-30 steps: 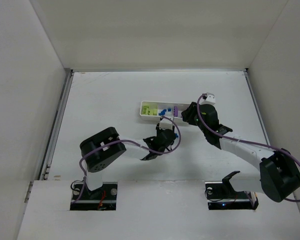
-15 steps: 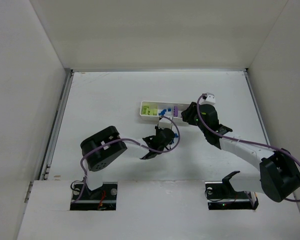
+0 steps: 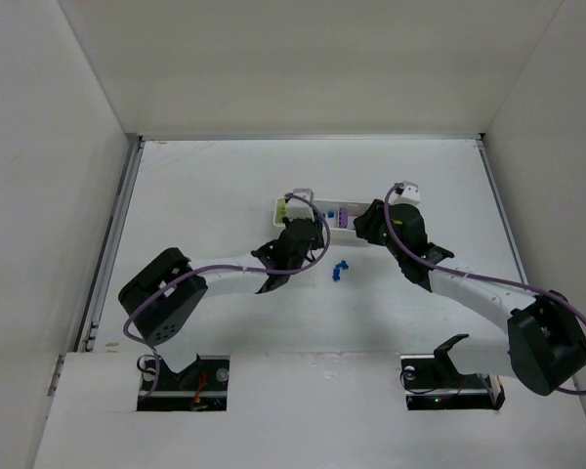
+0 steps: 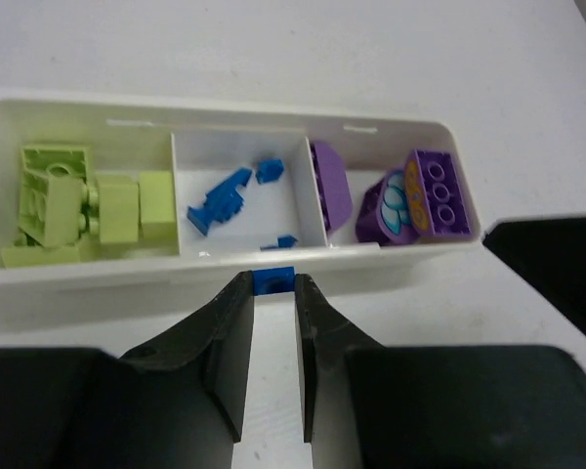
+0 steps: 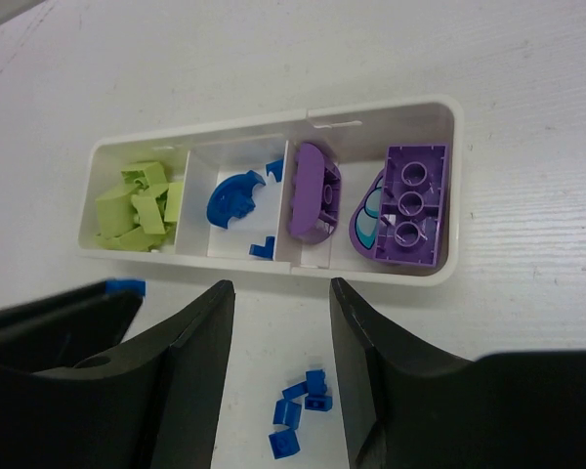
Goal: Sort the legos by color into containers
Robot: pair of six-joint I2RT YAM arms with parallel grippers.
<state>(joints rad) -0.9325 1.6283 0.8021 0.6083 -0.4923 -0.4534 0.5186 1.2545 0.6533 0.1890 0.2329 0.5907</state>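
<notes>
Nearly sorted: my left gripper point(image 4: 273, 293), pinched narrow on one blue brick point(image 4: 273, 279), hovers at the near wall of the tray point(image 4: 98, 278). Blue pieces point(image 4: 220, 205) lie in the compartment straight ahead, lime-green bricks point(image 4: 78, 205) ahead-left, purple bricks point(image 4: 430, 195) ahead-right. Beneath my half-open, empty right gripper point(image 5: 278, 293), a loose blue cluster point(image 5: 298, 410) awaits sorting.

The tray point(image 4: 98, 277) was smooth, slightly glossy white plastic. The blue brick point(image 4: 273, 279), purple brick point(image 4: 435, 191) and green bricks point(image 4: 54, 191) were shiny moulded plastic. The table point(image 4: 273, 44) looked matt white, faintly grained. The fingers point(image 4: 230, 337) of the left gripper point(image 4: 273, 303) were matt black plastic.
</notes>
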